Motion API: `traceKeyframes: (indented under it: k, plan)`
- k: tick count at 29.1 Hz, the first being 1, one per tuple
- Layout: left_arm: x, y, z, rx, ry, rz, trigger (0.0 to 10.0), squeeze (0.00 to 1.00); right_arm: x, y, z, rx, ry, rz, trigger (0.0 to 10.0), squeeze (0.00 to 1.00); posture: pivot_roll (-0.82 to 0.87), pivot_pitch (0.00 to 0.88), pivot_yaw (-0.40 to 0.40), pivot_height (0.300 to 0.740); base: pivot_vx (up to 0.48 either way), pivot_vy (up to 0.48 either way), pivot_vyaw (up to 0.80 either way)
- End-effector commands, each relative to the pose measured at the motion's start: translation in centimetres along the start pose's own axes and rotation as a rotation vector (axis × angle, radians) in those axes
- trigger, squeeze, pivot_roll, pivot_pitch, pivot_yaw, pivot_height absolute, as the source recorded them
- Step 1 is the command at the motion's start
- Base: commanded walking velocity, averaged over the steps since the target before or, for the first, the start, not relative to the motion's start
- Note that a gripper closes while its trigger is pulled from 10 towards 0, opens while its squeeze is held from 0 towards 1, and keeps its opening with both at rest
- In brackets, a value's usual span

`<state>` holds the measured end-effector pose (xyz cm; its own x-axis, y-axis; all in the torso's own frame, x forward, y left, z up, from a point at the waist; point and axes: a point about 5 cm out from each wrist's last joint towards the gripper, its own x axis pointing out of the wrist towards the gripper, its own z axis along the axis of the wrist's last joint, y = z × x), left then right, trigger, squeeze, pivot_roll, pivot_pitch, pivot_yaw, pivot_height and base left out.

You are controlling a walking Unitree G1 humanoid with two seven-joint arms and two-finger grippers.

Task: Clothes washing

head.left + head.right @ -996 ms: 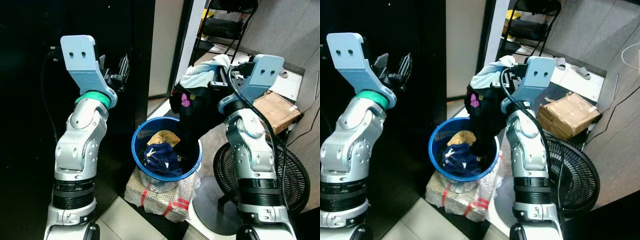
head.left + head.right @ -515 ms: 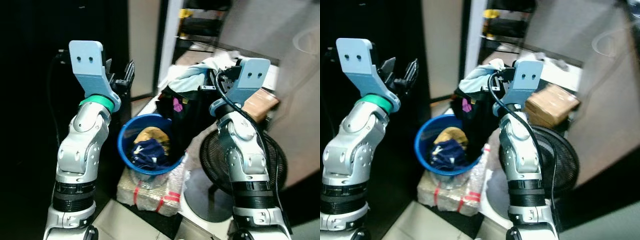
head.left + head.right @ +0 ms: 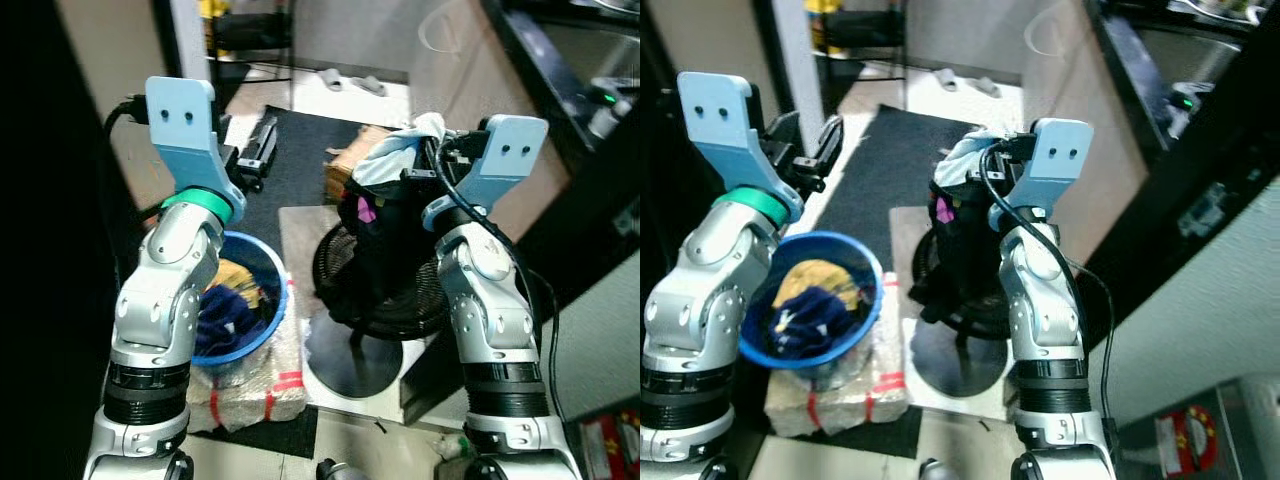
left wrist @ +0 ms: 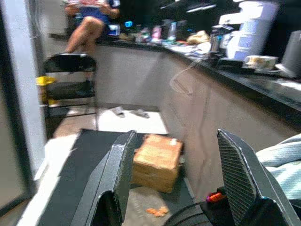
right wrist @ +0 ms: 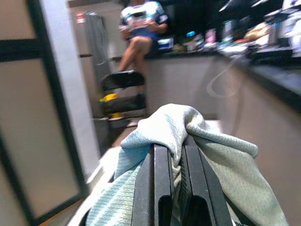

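My right gripper (image 5: 176,157) is held up at chest height, shut on a bundle of clothes: a pale blue-grey cloth (image 3: 392,152) drapes over its fingers and a black garment (image 3: 372,250) with a pink tag hangs below it. That garment dangles above a floor fan (image 3: 400,300). To the left stands a blue basket (image 3: 820,237) holding a navy garment (image 3: 808,308) and a yellow one. My left gripper (image 4: 176,181) is raised above the basket, open and holding nothing.
The basket rests on a plastic-wrapped block (image 3: 250,385). A black mat (image 3: 290,160) and a cardboard box (image 4: 157,157) lie ahead, beside a counter base. A dark counter edge runs along the right. A person (image 5: 138,28) sits farther back behind a folding chair (image 4: 70,75).
The whole view has swung to the right, so the basket now sits at the left and the fan is below the hanging clothes. Both arms keep their pose; the right grip is unchanged.
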<state>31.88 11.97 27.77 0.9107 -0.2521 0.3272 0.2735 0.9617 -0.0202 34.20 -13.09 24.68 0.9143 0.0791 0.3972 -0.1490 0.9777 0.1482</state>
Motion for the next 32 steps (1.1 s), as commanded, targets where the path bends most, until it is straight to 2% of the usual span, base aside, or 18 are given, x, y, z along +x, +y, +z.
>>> traceKeyframes:
  k: [1, 32]
  plan:
    - [-0.08, -0.14, 0.25, 0.000, -0.014, -0.012, 10.0, 0.00, -0.07, 0.10, 0.25, 0.006, -0.020, -0.003, 10.0, 0.00, 0.06, 0.013, -0.010, 0.740, 0.000, 0.000, -0.80]
    - [-0.08, -0.12, 0.16, 0.005, -0.008, -0.014, 10.0, 0.00, 0.16, 0.47, 0.54, 0.013, -0.036, 0.011, 10.0, 0.00, 0.06, 0.000, -0.009, 0.740, 0.000, 0.000, -0.80]
